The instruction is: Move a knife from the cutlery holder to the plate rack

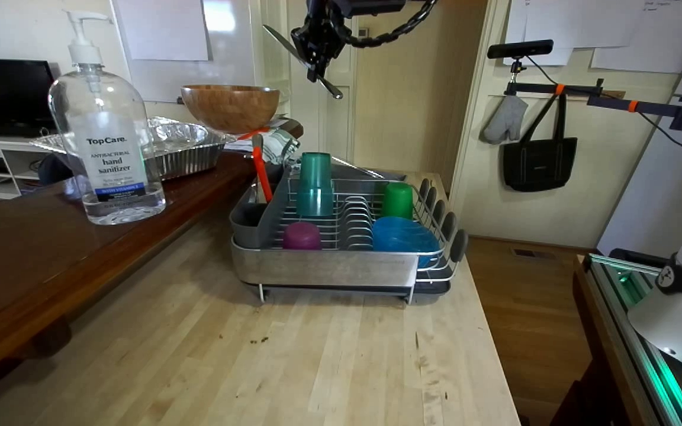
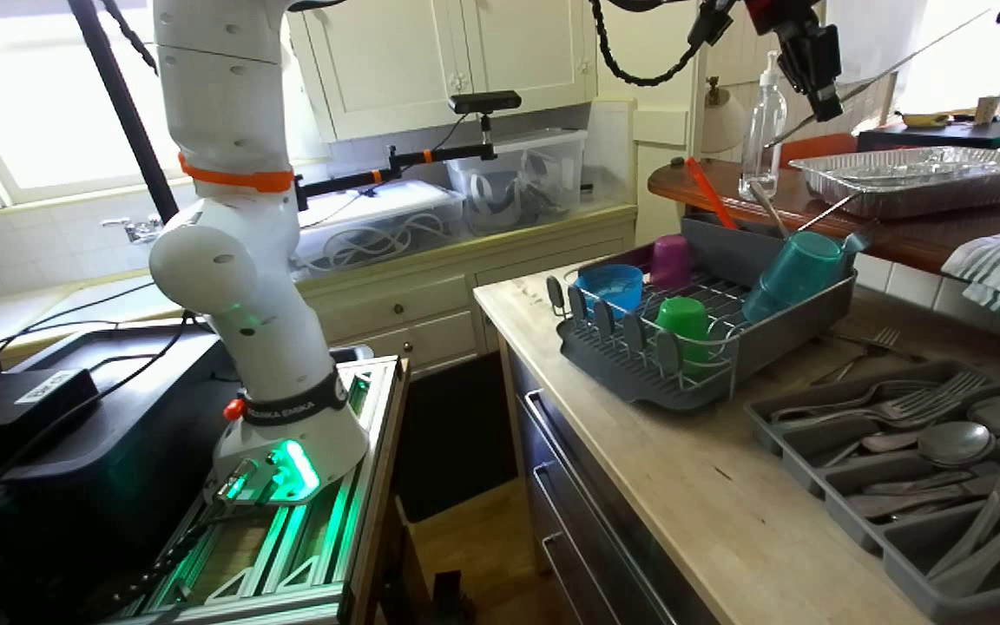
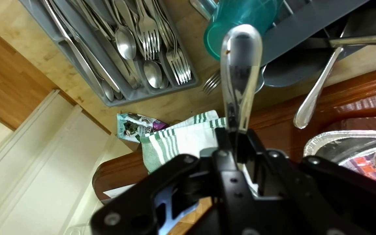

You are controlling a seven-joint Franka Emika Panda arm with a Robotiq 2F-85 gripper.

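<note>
Knife (image 3: 239, 78) is pinched in the tool (image 3: 236, 138), its jaws closed onto it, up in the air and well apart from the plate rack (image 1: 329, 269). In an exterior view the rack lies at six o'clock from the knife, with the cutlery holder (image 1: 246, 234) at its nine o'clock end and an orange-handled utensil (image 1: 262, 174) leaning in that. The wrist view shows the handle (image 3: 242, 52) pointing to twelve o'clock from the grip; both exterior views show an end jutting out either side. A black bag (image 1: 539, 165) shows only in an exterior view, near three o'clock; a printed packet (image 3: 137, 125) only in the wrist view, near nine. A cutlery tray (image 3: 139, 94) shows between ten and eleven in the wrist view.
</note>
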